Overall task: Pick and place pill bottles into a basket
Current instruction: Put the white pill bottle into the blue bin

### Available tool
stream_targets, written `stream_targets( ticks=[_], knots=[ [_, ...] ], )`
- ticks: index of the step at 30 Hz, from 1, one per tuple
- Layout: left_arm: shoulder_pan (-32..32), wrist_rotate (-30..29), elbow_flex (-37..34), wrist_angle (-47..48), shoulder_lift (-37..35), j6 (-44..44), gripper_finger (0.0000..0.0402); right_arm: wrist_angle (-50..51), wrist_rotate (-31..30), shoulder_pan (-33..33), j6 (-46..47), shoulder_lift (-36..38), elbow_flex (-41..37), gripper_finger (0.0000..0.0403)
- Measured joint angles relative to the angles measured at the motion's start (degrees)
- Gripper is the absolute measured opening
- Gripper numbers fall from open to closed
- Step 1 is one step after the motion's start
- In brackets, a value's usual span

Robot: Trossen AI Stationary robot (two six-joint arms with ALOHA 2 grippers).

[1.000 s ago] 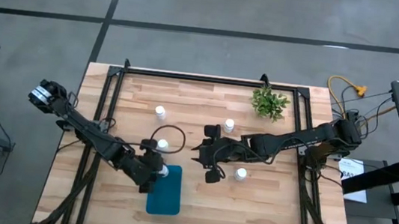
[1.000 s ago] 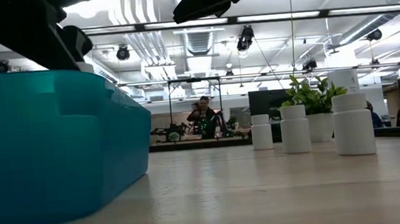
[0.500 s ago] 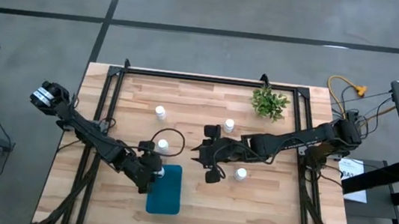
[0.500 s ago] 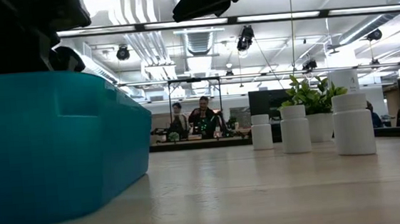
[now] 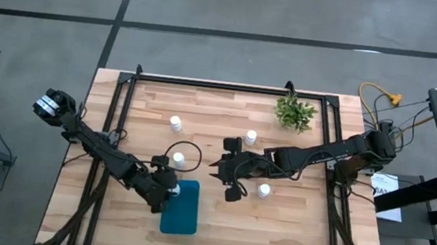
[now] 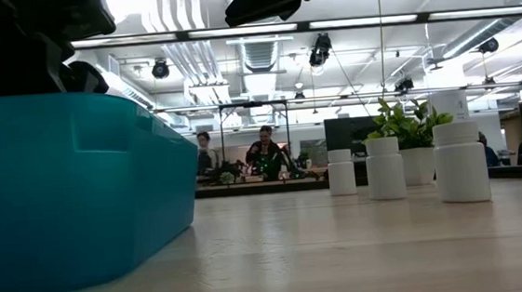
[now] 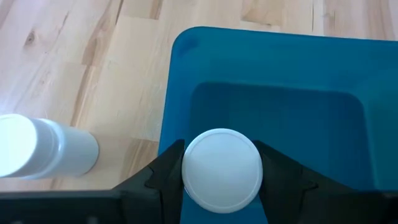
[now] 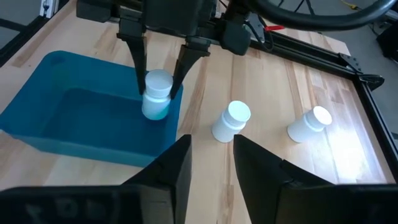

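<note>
The teal basket [image 5: 181, 211] sits at the table's near middle. My left gripper [image 5: 168, 189] is at its far left corner, shut on a white pill bottle [image 8: 156, 94] that stands with its lower part inside the basket [image 8: 74, 118]. My right gripper [image 8: 211, 165] hovers open and empty to the right of the basket, above the table [image 5: 217, 170]. Other pill bottles stand upright on the wood on their bases: one just beyond the basket [image 5: 179, 160], one at the far left [image 5: 176, 122], one mid-table [image 5: 251, 136], one near my right gripper [image 5: 263, 190]. My left gripper pinches the bottle's cap [image 7: 194, 169] between its two fingers [image 8: 140, 59], one on each side. The fingers slant down from above and from the table's left. The bottle is upright, its body down inside the basket's far corner; I cannot tell whether its base touches the floor.
A small green plant [image 5: 295, 112] stands at the far right of the table. A black cable loop [image 5: 185, 145] arches from my left gripper over the wood beyond the basket. Black rails [image 5: 231, 85] frame the table's far and side edges. People show far off in the room [image 6: 266, 150].
My left gripper has come down a little with the pill bottle, so the bottle now sits lower in the basket's far corner. It has held still for the last half second.
</note>
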State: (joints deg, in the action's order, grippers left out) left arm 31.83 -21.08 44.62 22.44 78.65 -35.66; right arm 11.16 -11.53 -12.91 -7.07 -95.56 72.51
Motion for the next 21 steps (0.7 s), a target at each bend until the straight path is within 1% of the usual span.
stream_targets(
  ticks=[17,21],
  knots=[
    [0.1,1.2,0.0,0.0,0.0,-0.2,0.0146,0.0,0.0,0.0,0.5,0.1,0.0,0.0099],
    [0.1,0.6,0.0,-0.1,0.9,-0.2,0.0176,0.0,0.0,-0.1,0.6,0.1,0.0,0.0096]
  ],
)
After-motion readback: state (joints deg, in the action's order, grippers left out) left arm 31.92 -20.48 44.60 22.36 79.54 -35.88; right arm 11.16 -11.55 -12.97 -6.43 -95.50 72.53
